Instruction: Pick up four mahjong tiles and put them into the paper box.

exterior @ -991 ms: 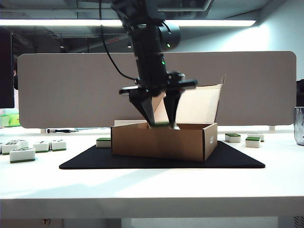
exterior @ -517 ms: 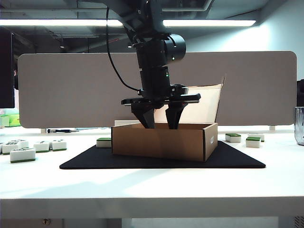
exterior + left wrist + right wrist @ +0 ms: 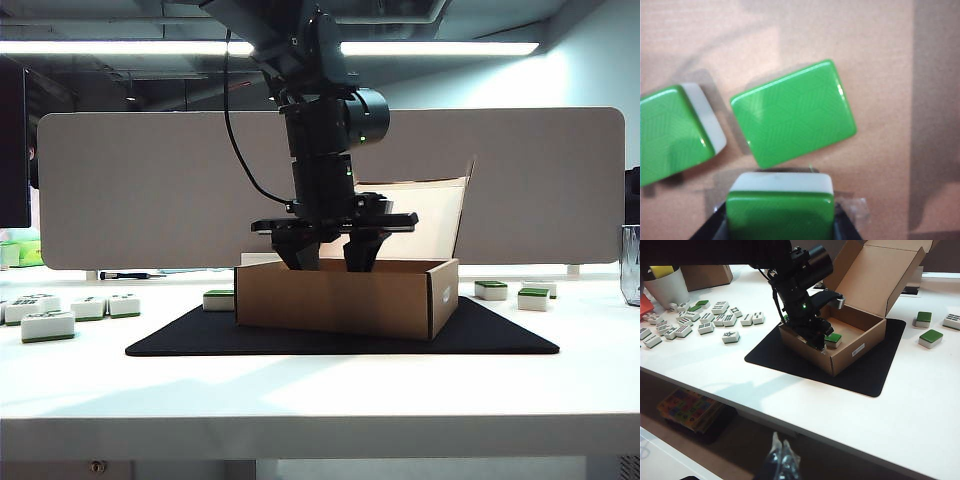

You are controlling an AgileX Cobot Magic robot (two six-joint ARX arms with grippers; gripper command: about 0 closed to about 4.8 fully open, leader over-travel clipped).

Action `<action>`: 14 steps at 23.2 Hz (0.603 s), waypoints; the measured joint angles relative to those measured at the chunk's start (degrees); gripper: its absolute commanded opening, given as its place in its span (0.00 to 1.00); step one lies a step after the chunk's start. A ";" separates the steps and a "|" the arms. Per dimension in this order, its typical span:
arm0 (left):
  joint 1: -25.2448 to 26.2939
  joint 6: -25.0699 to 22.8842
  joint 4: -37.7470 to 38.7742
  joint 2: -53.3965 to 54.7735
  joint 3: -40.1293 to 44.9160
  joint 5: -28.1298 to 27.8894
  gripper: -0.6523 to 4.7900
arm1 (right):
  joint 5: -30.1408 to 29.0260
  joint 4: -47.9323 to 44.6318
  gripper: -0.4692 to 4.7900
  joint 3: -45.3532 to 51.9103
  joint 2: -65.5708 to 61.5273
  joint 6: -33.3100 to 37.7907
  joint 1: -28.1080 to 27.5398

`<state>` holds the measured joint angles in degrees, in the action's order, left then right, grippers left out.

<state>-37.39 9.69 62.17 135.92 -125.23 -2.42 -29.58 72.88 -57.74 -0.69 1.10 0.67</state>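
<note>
The paper box [image 3: 345,297] sits open on a black mat [image 3: 500,335] in the middle of the white table [image 3: 320,390], its lid standing up at the back. Two mahjong tiles lie green side up on its floor: one [image 3: 795,114] flat in the middle, another [image 3: 675,132] at about nine o'clock from it, with a gap between them. A third tile [image 3: 781,204] is clamped between the fingers of the left gripper [image 3: 331,262], which reaches straight down into the box from twelve o'clock. From the right wrist camera, one green tile [image 3: 833,339] shows inside beside that gripper [image 3: 819,342]. More tiles [image 3: 705,322] lie scattered at the box's nine o'clock, a few [image 3: 520,293] at three o'clock. The right gripper [image 3: 781,463] hangs well away from the box, off the table's near edge, fingers together.
</note>
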 measured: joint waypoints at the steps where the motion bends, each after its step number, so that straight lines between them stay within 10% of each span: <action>1: 0.00 0.00 -0.02 0.15 0.00 0.04 0.48 | 0.02 0.00 0.09 0.02 0.00 0.00 0.02; 5: 0.00 0.00 0.00 0.28 0.02 0.09 0.65 | 0.02 0.00 0.09 0.00 0.00 0.00 0.00; 14: 0.00 0.00 3.30 0.57 -5.88 0.13 0.66 | 0.02 0.00 0.09 0.00 0.00 0.00 0.00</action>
<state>-37.39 9.69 65.47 136.49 -131.11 -2.28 -29.56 72.88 -57.74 -0.69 1.10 0.67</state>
